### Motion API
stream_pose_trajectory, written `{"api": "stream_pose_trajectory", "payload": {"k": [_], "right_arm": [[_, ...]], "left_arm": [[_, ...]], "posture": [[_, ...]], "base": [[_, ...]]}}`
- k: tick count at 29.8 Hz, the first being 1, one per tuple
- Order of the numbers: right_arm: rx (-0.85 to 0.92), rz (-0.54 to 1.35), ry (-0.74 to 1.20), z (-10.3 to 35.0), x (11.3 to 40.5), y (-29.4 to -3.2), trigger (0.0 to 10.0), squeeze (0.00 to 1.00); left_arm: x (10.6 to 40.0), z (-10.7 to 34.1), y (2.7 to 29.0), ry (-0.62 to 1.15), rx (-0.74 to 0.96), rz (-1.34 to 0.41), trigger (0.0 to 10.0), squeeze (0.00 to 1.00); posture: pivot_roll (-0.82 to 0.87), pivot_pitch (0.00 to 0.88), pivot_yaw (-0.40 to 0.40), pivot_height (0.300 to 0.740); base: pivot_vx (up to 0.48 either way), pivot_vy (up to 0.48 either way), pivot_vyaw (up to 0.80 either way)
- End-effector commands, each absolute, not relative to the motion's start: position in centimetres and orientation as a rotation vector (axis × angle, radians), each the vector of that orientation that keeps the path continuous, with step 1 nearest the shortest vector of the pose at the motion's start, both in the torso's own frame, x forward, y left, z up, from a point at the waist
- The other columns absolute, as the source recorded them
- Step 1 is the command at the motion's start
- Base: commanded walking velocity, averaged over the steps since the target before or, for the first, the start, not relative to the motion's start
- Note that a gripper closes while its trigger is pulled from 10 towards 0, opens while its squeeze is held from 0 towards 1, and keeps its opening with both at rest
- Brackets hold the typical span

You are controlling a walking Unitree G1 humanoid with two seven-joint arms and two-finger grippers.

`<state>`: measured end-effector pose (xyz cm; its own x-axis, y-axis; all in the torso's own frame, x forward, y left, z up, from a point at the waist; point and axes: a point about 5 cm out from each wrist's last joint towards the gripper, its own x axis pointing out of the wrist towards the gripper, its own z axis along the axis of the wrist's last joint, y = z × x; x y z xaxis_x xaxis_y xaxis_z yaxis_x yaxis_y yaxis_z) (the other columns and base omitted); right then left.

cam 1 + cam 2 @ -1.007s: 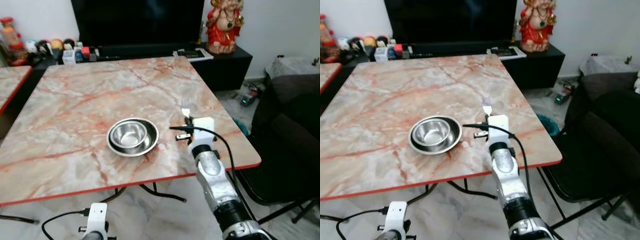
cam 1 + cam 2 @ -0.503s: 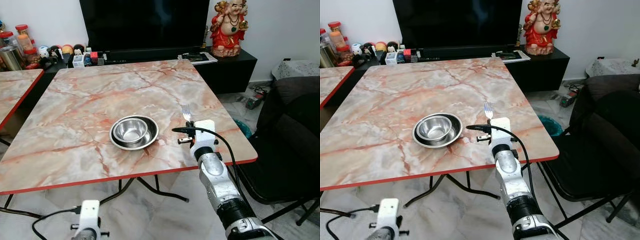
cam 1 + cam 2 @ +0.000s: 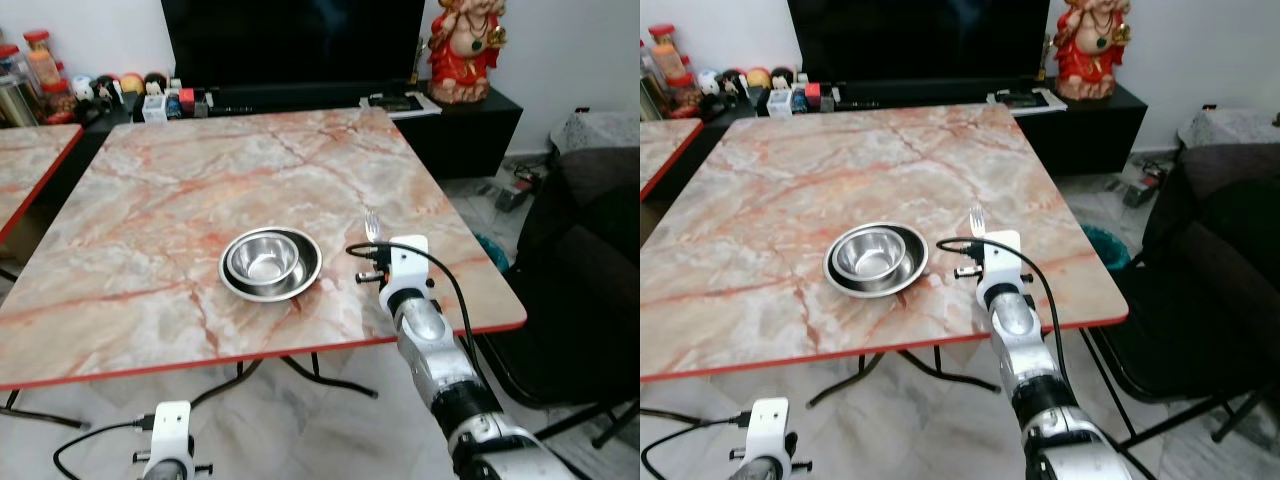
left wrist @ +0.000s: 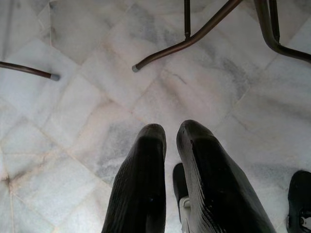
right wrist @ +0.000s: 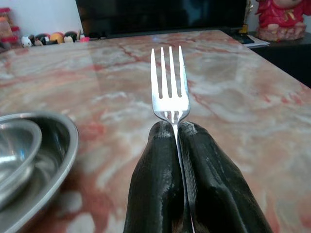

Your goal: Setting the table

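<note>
A steel bowl (image 3: 265,264) sits inside a steel plate (image 3: 301,281) near the front middle of the marble table (image 3: 200,190). My right gripper (image 5: 176,129) is shut on a silver fork (image 5: 170,86) and holds it just right of the plate, above the table, tines pointing away from me toward the far side. The fork's tines (image 3: 371,224) rise beyond the white wrist unit (image 3: 405,262). The plate's rim (image 5: 58,160) lies close beside the fingers. My left gripper (image 4: 170,138) hangs low over the floor, fingers close together with nothing between them.
A black TV stand with small jars and a red statue (image 3: 462,50) stands behind the table. A dark chair (image 3: 580,290) is at the right. A second marble table's edge (image 3: 30,170) is at the left. Table legs (image 4: 194,36) cross the tiled floor.
The camera has shifted a little. The fork and right gripper stay beside the plate; the right gripper has come down a little and the left gripper has shifted sideways.
</note>
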<state>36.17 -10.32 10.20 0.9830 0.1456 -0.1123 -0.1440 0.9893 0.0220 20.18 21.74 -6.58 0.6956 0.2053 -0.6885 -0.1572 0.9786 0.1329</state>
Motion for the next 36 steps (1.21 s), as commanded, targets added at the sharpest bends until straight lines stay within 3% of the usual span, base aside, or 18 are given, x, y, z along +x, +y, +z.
{"api": "stream_pose_trajectory", "payload": {"k": [1, 12, 26, 36], "right_arm": [[0.045, 0.146, 0.132, 10.6, 36.6, -10.1, 10.0, 0.0], [0.044, 0.103, 0.263, 11.3, 38.1, -9.6, 10.0, 0.0], [0.045, 0.174, 0.328, 11.4, 38.1, -7.0, 10.0, 0.0], [0.013, 0.129, 0.379, 10.0, 37.7, -8.3, 10.0, 0.0]], "left_arm": [[19.9, -6.6, 22.2, 0.775, 0.056, 0.23, 10.0, 0.0], [19.6, -6.7, 22.6, 0.778, 0.06, 0.239, 10.0, 0.0], [17.9, -7.3, 23.4, 0.807, 0.061, 0.279, 10.0, 0.0], [17.2, -7.7, 23.2, 0.823, 0.051, 0.272, 10.0, 0.0]], "posture": [[-0.03, 0.0, -0.006, 0.74], [0.0, 0.0, -0.013, 0.74], [0.03, 0.012, -0.038, 0.74], [0.04, 0.035, -0.041, 0.74]], "base": [[0.0, 0.0, 0.0], [0.0, 0.0, 0.0], [0.0, 0.0, 0.0], [0.0, 0.0, 0.0]]}}
